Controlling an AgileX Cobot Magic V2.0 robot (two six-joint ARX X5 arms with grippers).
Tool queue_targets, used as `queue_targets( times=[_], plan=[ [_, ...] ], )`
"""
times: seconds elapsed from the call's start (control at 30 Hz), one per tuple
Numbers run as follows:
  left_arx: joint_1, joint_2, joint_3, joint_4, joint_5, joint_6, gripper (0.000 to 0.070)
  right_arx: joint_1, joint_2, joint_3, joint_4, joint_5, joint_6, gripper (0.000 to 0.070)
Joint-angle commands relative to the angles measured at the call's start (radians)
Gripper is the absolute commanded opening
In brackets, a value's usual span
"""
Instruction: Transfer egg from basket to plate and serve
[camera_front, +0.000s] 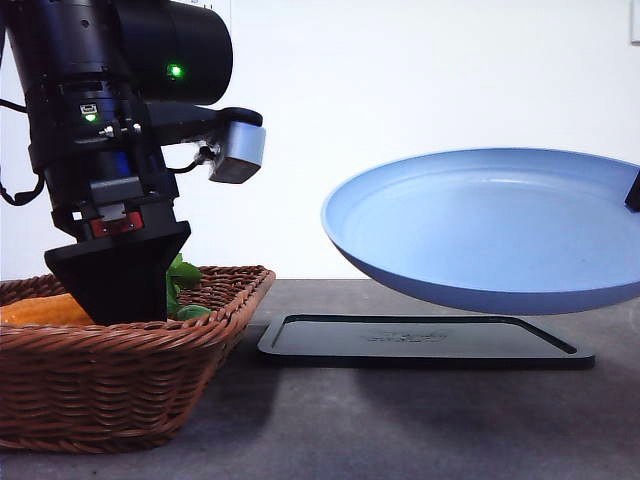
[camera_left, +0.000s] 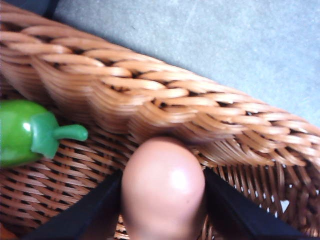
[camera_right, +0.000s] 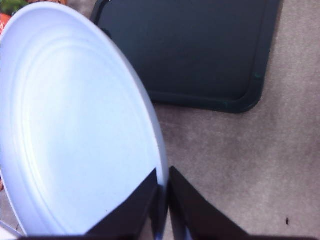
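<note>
Down in the basket, close to its woven wall, sits the egg. The left gripper has a black finger on each side of it, touching the shell, so it looks like it's got the egg pinched round the middle. Can't tell how hard it's squeezing. In the front view the left arm is dipped into the basket and the egg itself is hidden behind the rim.

A green pepper lies nearby in the basket, not touching the egg. Some green leaves poke up by the arm too.

The egg looks small, light, smooth & round. That means slippery, prob. easy to pop out of flat fingers. Shell could crack w/ a hard squeeze, so a soft, steady hold across the fat middle seems best, not near the pointy end. Lift slow, no jerks.

The right gripper is clamped on the rim of the blue plate, fingers pressed tight w/ the edge between them. The plate hangs tilted in the air above the black tray, not touching it. It's big, stiff & smooth, held by one edge only, so it may sag or wobble. An egg set on it could roll, esp. while tilted, so flatter is safer.
</note>
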Motion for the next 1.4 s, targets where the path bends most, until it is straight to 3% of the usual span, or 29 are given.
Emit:
queue_targets(
  times=[0.0, 0.2, 0.33, 0.4, 0.47, 0.57, 0.63, 0.73, 0.97, 1.2, 1.37],
  plan=[
    [-0.008, 0.014, 0.022, -0.008, -0.002, 0.006, 0.0135, 0.002, 0.003, 0.003, 0.01, -0.004, -0.008, 0.0],
    [-0.009, 0.014, 0.137, -0.188, -0.001, -0.009, 0.0131, 0.002, 0.006, 0.003, 0.009, -0.004, -0.002, 0.0],
    [-0.012, 0.014, 0.3, -0.296, 0.018, -0.089, 0.0131, 0.005, 0.025, 0.003, 0.009, -0.01, 0.045, 0.0],
    [-0.016, 0.014, 0.38, -0.292, 0.073, -0.165, 0.0131, 0.006, 0.05, 0.003, 0.009, -0.03, 0.051, 0.0],
    [-0.017, 0.014, 0.446, -0.268, 0.183, -0.23, 0.0131, 0.008, 0.08, 0.003, 0.009, -0.059, 0.052, 0.0],
    [-0.033, 0.014, 0.495, -0.197, 0.337, -0.285, 0.0131, 0.022, 0.131, 0.003, 0.011, -0.109, 0.052, 0.0],
    [-0.055, 0.014, 0.499, -0.143, 0.37, -0.302, 0.0132, 0.037, 0.163, 0.003, 0.012, -0.127, 0.052, 0.0],
    [-0.096, 0.02, 0.498, -0.109, 0.315, -0.283, 0.0135, 0.06, 0.197, 0.003, 0.013, -0.129, 0.052, 0.0],
    [-0.227, 0.086, 0.498, -0.096, 0.014, -0.219, 0.0139, 0.087, 0.216, 0.003, 0.025, -0.128, 0.051, 0.0],
    [-0.302, 0.2, 0.498, -0.076, -0.088, -0.191, 0.014, 0.087, 0.216, 0.003, 0.025, -0.127, 0.051, 0.0],
    [-0.316, 0.236, 0.498, -0.047, -0.095, -0.19, 0.017, 0.087, 0.216, 0.003, 0.024, -0.128, 0.052, 0.0]
  ],
)
